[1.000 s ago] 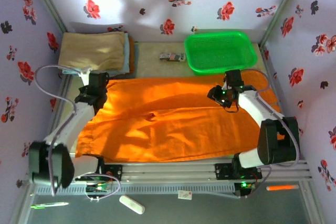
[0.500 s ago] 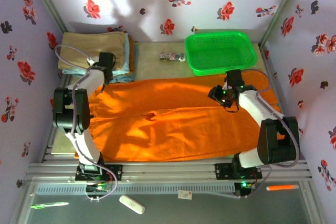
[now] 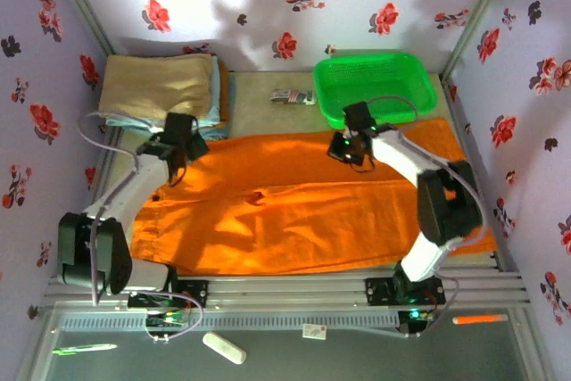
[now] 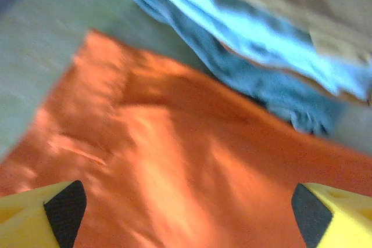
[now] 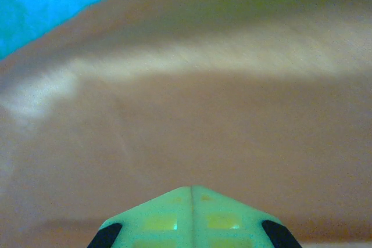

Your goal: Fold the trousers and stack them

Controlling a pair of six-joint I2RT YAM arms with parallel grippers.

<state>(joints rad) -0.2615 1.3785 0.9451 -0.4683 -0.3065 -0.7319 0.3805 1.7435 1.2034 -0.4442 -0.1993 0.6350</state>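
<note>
Orange trousers (image 3: 303, 211) lie spread flat on the counter (image 3: 254, 86), near the folded stack (image 3: 156, 86). Left fingers (image 4: 58, 204) are wide apart above the far-left corner. Right fingers (image 5: 168, 219) are pressed together at the far edge. Judged light and limp; pinch edges or corners.

the trousers (image 3: 303, 220) are soft matt cloth, the basket (image 3: 375, 86) glossy plastic, the front rail (image 3: 285, 290) bare metal

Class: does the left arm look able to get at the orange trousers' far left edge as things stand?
Probably yes: the left gripper hangs open just over the trousers near that edge, with nothing between them; the folded blue cloth lies just beyond.
</note>
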